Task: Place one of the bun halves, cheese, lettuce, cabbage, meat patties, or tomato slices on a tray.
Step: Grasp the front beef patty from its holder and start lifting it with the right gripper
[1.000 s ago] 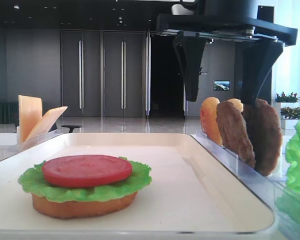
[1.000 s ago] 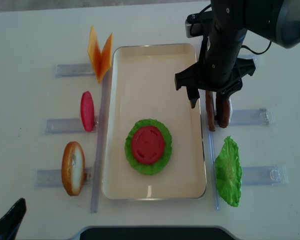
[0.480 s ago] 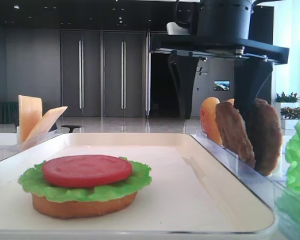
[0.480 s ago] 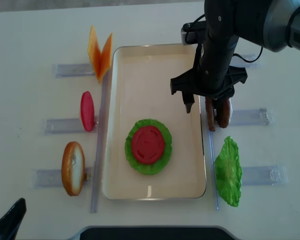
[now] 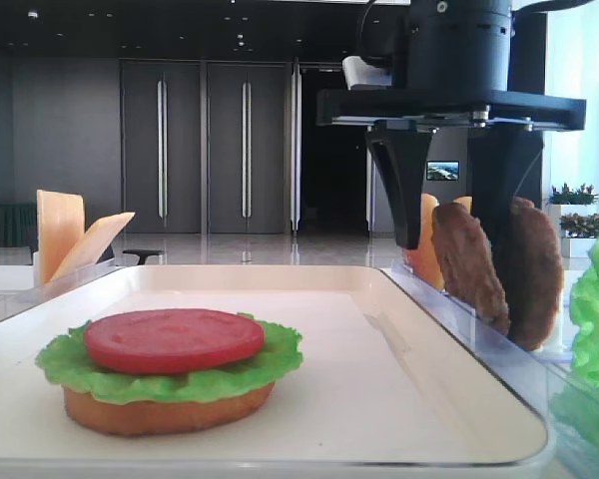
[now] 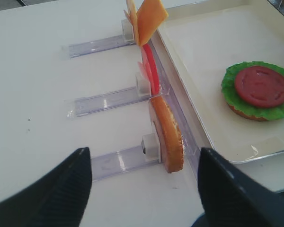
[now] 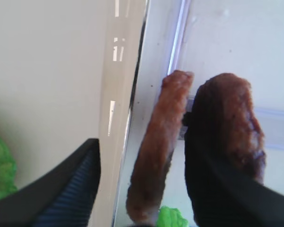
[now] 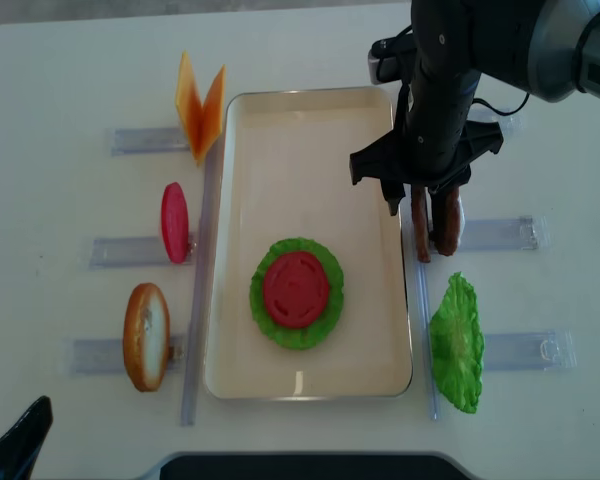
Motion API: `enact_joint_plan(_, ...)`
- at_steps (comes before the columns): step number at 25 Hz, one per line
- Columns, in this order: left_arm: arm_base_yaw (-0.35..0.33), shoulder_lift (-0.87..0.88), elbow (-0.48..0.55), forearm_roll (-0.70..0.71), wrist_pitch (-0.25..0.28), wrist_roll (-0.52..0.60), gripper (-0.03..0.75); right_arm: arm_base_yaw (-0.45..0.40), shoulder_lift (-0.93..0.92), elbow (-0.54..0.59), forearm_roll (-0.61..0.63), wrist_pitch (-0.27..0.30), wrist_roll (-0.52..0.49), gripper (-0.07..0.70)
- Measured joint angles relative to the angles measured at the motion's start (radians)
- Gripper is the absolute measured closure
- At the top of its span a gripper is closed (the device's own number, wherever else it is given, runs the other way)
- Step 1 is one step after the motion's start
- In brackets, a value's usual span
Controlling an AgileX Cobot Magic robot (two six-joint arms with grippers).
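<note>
Nearest the low front camera, the tray (image 5: pixel 449 359) held a stack at its near left: a bun half (image 5: pixel 165 409) at the bottom, a lettuce leaf (image 5: pixel 170 371) on it and a tomato slice (image 5: pixel 173 339) on top. The rest of the tray floor showed only bare cream surface.

In the overhead view, 3 clear racks lay on the table (image 8: pixel 60 90) left of the tray. The nearest rack (image 8: pixel 105 355) held a second bun half (image 8: pixel 146 336) on edge, the middle rack (image 8: pixel 130 250) a spare tomato slice (image 8: pixel 174 222) on edge, and the far rack (image 8: pixel 145 140) 2 cheese slices (image 8: pixel 200 108) leaning apart in a V.

Right of the tray, the near rack (image 8: pixel 525 350) carried a spare lettuce leaf (image 8: pixel 456 344) on edge. The next rack (image 8: pixel 495 233) held 2 meat patties (image 8: pixel 432 225) upright, side by side, just outside the tray's rim.

The right gripper (image 7: pixel 156 189) was down over that rack with its jaws spread. One finger (image 7: pixel 68 189) hung over the tray's rim. The other finger (image 7: pixel 213 184) stood between the patties, so the inner patty (image 7: pixel 156 151) sat in the gap. Whether the fingers touched it could not be told.

The left gripper (image 6: pixel 142 189) hung above the table near the left racks, its fingers wide apart and holding nothing.
</note>
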Motion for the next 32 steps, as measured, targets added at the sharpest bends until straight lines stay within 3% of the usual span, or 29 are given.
enact_joint_plan(14, 0.0, 0.0, 0.0, 0.0, 0.0, 0.0, 0.181, 0.0, 0.007, 0.0, -0.011, 0.003, 0.0, 0.422)
enact_joint_plan(26, 0.0, 0.0, 0.0, 0.0, 0.0, 0.0, 0.181, 0.0, 0.007, 0.0, -0.011, 0.01, -0.007, 0.433)
enact_joint_plan(32, 0.0, 0.0, 0.0, 0.0, 0.0, 0.0, 0.181, 0.0, 0.007, -0.017, -0.011, 0.046, -0.017, 0.445)
